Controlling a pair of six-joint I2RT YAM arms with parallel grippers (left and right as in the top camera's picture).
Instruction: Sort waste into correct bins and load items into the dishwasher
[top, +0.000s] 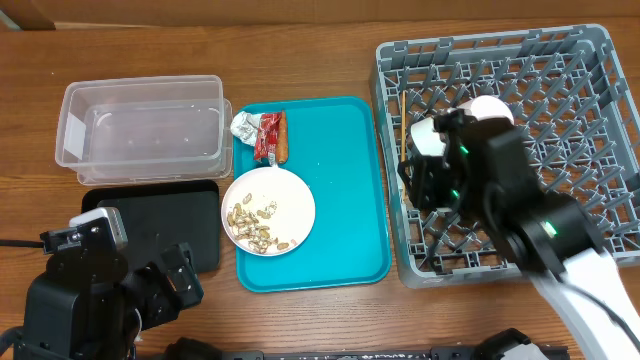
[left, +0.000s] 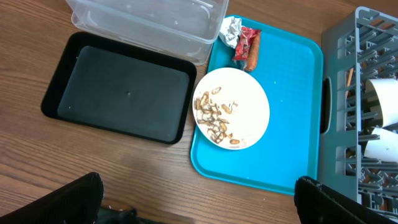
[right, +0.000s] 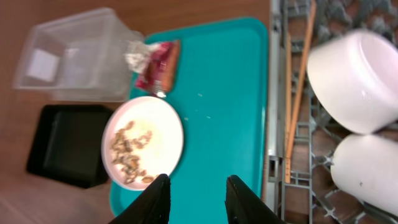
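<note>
**A:** Start nearest the robot. How do the pincers stand?

**B:** The left gripper (left: 199, 190) sits high over the near edge of the wooden table (top: 330, 50), with its fingers spread as wide as they go and gripping nothing. The right gripper (right: 198, 194) hangs above the left part of the dish rack (top: 590, 100). Its jaws are parted a little, with only air between them.

**A:** And just past the left one?

**B:** The black tray (top: 175, 222) lies flat on the table. Beside it on the right is the white plate (top: 290, 195), resting on the teal serving tray (top: 340, 190). The plate's left edge juts over that tray's rim. The nut-shell and rice scraps (top: 255, 222) are heaped on the plate's near-left part.

**A:** Farther back?

**B:** Three bits of waste lie close together at the teal tray's far-left corner. From left to right they are the silvery wrapper (top: 244, 126), the red wrapper (top: 266, 135) and the sausage piece (top: 283, 138). The clear tub (top: 150, 135) stands left of them, right at the black tray's far edge.

**A:** What is loaded in the rack?

**B:** The chopsticks (right: 298, 93) lie along its left side, near the wall that faces the teal tray. Next to them are three white vessels (right: 357, 81), close together — cups or bowls, I cannot tell which.
</note>
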